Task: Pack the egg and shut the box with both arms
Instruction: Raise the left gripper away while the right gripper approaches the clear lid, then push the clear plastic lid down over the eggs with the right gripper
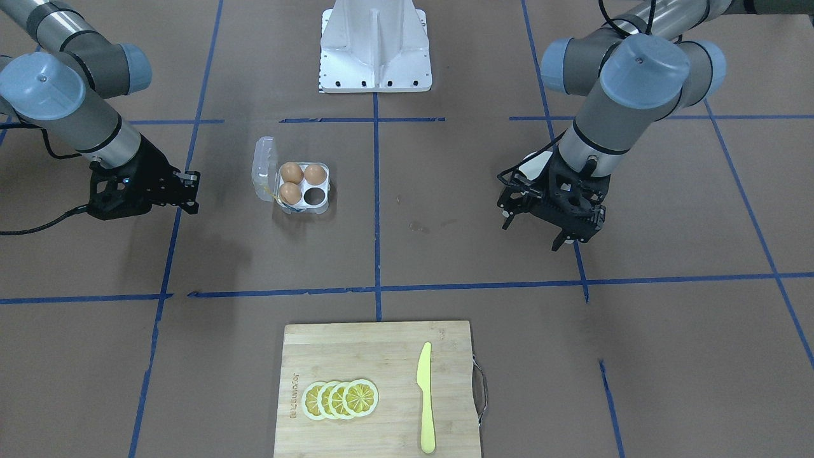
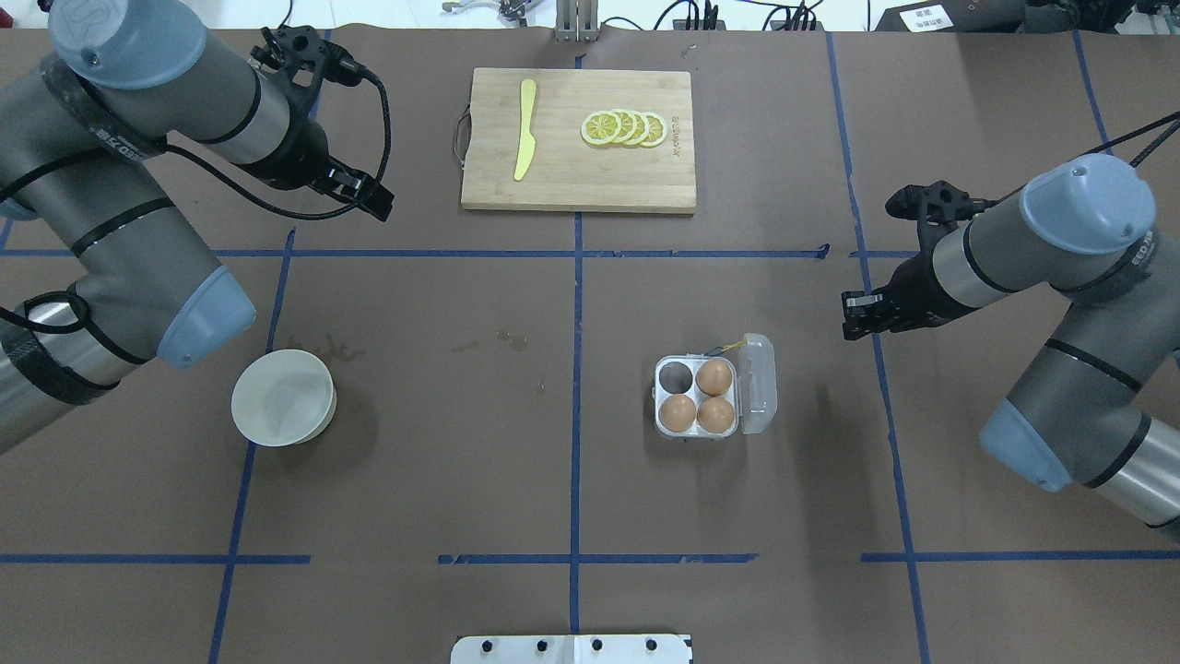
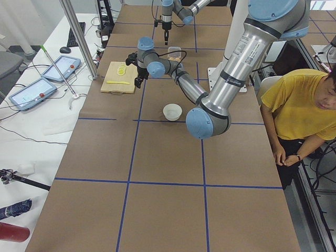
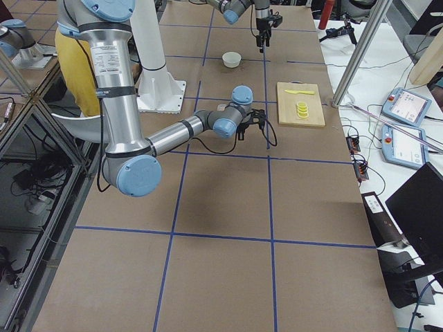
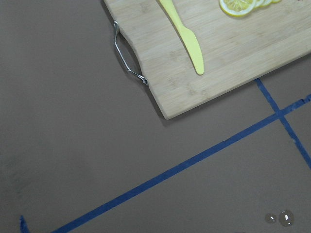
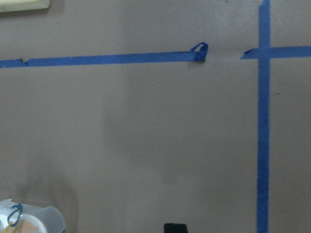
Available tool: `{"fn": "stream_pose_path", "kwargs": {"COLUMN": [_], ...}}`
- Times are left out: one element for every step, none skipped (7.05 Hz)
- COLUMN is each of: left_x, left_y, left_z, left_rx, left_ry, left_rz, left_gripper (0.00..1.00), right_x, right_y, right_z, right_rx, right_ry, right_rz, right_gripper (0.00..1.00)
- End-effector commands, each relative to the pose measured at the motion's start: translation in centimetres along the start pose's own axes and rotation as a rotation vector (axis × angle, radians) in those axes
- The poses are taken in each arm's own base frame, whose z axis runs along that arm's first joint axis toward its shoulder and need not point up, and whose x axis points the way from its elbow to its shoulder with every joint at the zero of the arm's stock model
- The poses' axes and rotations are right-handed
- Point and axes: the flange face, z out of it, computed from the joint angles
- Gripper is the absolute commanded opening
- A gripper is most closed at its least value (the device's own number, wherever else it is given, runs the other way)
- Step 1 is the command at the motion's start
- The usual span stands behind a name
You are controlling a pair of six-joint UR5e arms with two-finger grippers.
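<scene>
The clear box [image 1: 325, 188] stands on the table with its lid [image 1: 263, 166] hinged open. Three brown eggs sit in its cells [image 1: 292, 172], and I cannot tell which one is the task's egg. The fourth cell [image 1: 313, 197] is empty. The overhead view shows the same box [image 2: 658, 398], with its lid [image 2: 758, 383] open toward the right arm. My right gripper [image 2: 854, 314] is nearly closed and empty, a short way from the lid. My left gripper [image 2: 373, 198] is open and empty, far off near the cutting board. A corner of the box [image 6: 34, 218] shows in the right wrist view.
A round white bowl [image 2: 283, 397] stands under my left arm and looks empty. A wooden cutting board [image 2: 572, 180] at the far edge holds a yellow knife [image 2: 525, 129] and lemon slices [image 2: 625, 128]. Blue tape lines cross the brown table. A person sits beside the table [image 3: 299, 105].
</scene>
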Motion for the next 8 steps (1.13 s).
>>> {"fn": "stream_pose_path", "kwargs": {"left_x": [-0.5, -0.6, -1.6, -3.0, -5.3, -7.8, -11.1, -15.0], "left_y": [0.1, 0.0, -0.4, -0.6, 0.0, -0.3, -0.1, 0.2], "left_z": [0.0, 0.0, -0.4, -1.0, -1.2, -2.9, -4.2, -5.8], "left_rx": [-0.003, -0.002, 0.004, 0.012, 0.005, 0.019, -0.022, -0.05], "left_ry": [-0.006, -0.006, -0.017, -0.033, -0.056, -0.084, -0.128, -0.174], "left_rz": [0.015, 0.015, 0.036, 0.062, 0.086, 0.105, 0.145, 0.119], "left_gripper": [0.89, 0.89, 0.89, 0.89, 0.89, 0.89, 0.89, 0.9], "right_x": [-4.9, -9.4, -15.2, -19.8, -18.9, -16.0, -11.4, -3.3], "right_y": [1.1, 1.9, 2.9, 3.2, 1.8, -0.3, -3.7, -5.6], "right_z": [0.6, 0.9, 0.8, 0.1, -3.8, -7.5, -11.1, -12.6], "right_rx": [-0.012, -0.025, -0.024, -0.022, 0.009, 0.013, 0.038, 0.061], "right_ry": [-0.049, -0.092, -0.147, -0.171, -0.182, -0.19, -0.19, -0.132], "right_rz": [0.021, 0.05, 0.095, 0.123, 0.142, 0.175, 0.199, 0.147], "right_gripper": [0.0, 0.0, 0.0, 0.0, 0.0, 0.0, 0.0, 0.05]}}
